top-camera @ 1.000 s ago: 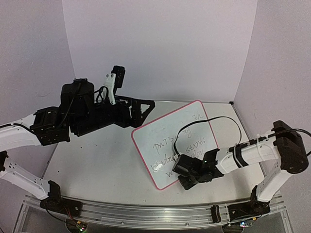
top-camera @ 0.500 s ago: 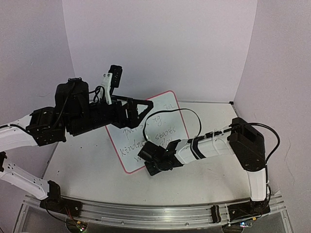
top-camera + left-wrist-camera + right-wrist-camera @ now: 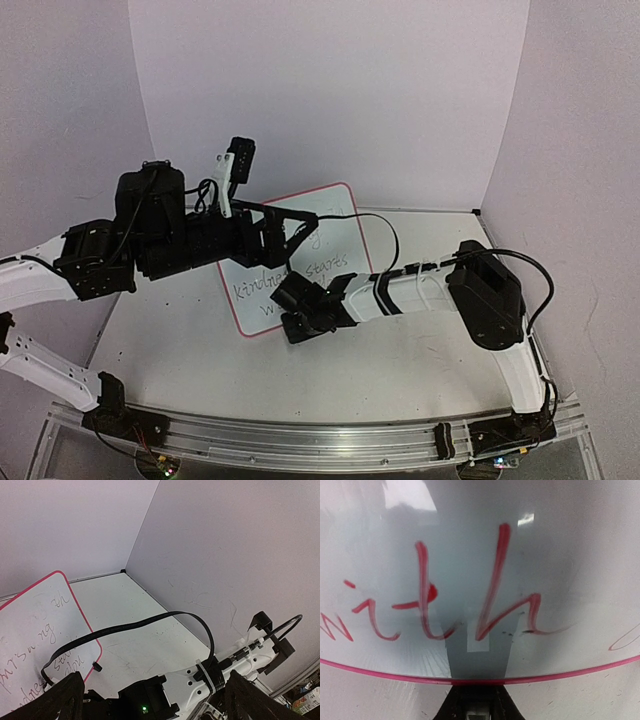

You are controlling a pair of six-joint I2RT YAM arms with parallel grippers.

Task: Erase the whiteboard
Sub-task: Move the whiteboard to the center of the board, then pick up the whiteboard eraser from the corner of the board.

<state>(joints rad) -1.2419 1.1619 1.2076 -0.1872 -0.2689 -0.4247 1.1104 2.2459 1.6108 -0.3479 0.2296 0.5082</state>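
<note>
Lying on the pale table [image 3: 170, 340] at the centre of the top view, the whiteboard [image 3: 335, 245] is sitting askew, one rounded corner pointing toward the upper middle of the frame and its pink-red frame running down to the lower left. Handwritten lines are covering its face; in the right wrist view the whiteboard [image 3: 480, 555] is filling nearly the whole frame, showing the word "with" in red just above the curved frame edge. The right gripper [image 3: 292, 325] is sitting at the board's lower edge in the top view. In its own camera, its dark fingertips [image 3: 476, 702] are pressing up against the frame at the bottom centre, though I cannot tell whether they are clamping the edge or merely touching it. The left gripper [image 3: 295, 232] is hanging over the board's upper left part, hiding much of it. Its jaws are standing spread wide with nothing between them, as the left wrist view is showing around the left gripper [image 3: 154, 677], with the whiteboard [image 3: 40, 625] at that frame's left side. A black cable [image 3: 385, 228] is arching over the board's right half.
</note>
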